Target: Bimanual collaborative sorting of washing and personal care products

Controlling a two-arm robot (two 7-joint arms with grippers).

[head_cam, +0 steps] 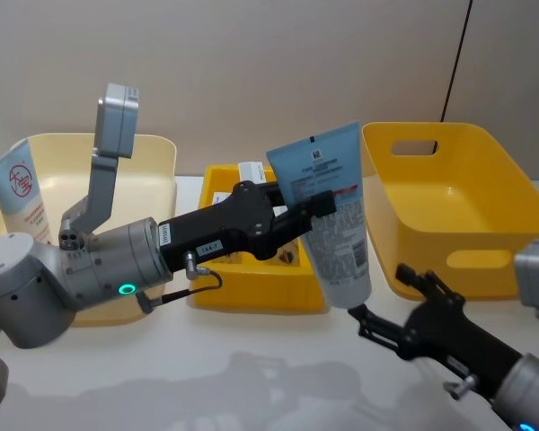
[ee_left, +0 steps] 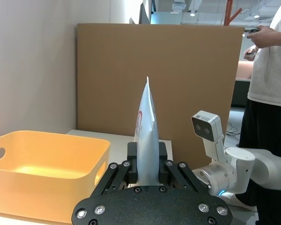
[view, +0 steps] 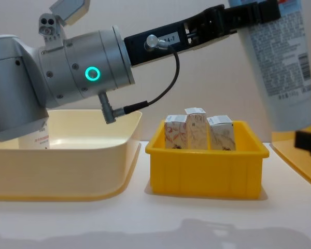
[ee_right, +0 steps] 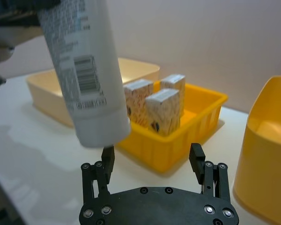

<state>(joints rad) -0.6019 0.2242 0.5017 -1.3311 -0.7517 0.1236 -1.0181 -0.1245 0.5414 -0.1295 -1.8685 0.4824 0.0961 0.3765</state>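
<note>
My left gripper (head_cam: pixel 298 212) is shut on a grey-white squeeze tube (head_cam: pixel 331 215) with fine print and holds it upright, cap down, above the table in front of the small yellow bin (head_cam: pixel 251 294). Seen edge-on, the tube (ee_left: pixel 147 136) stands between the shut fingers. My right gripper (ee_right: pixel 152 157) is open just below the tube's cap end (ee_right: pixel 100 131), without touching it. Three white-topped marbled cartons (view: pixel 197 132) stand in the small yellow bin (view: pixel 202 174). A white and light blue tube with a red round mark (head_cam: pixel 22 193) leans in the cream bin (head_cam: pixel 153 171).
A large deep yellow bin (head_cam: pixel 449 206) stands at the right, close to my right arm. The cream bin (view: pixel 67 155) sits left of the small one. Bare white table lies in front of the bins. A cardboard wall (ee_left: pixel 154 75) stands off to the right.
</note>
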